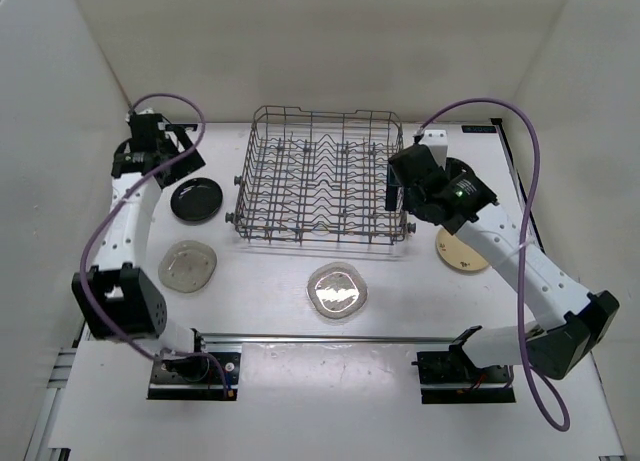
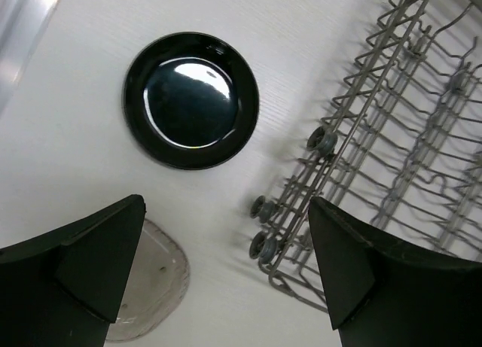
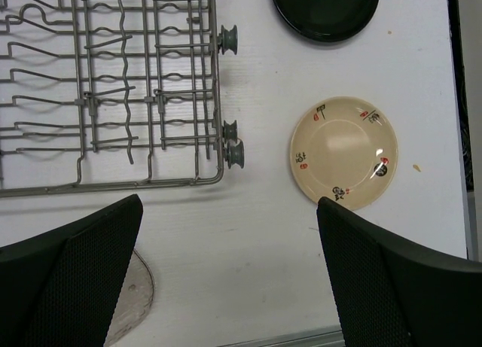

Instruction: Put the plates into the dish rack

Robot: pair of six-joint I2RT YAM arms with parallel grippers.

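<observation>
Start of loading; dish rack centre-frame, empty. Both jaws apart, holding nothing. Next, likely: left arm drops onto black plate, upper left of its wrist view, pinching rim.

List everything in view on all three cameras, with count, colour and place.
Wire metal dish rack: one, grey, centre of the table towards the back, no plates in it.
Round glossy black plates: two; this one left of the rack, the other right of it, farther back.
Cream round plate with small marks: one, right of the rack, nearer than the black one.
Clear translucent plates: two; this one front left, the other in front of the rack.
Metal rail: one, silver, between the arm bases.
Table: one, white.
Left gripper: black, open, above the table left of the rack.
Right gripper: black, open, by the rack's right front corner.
</observation>
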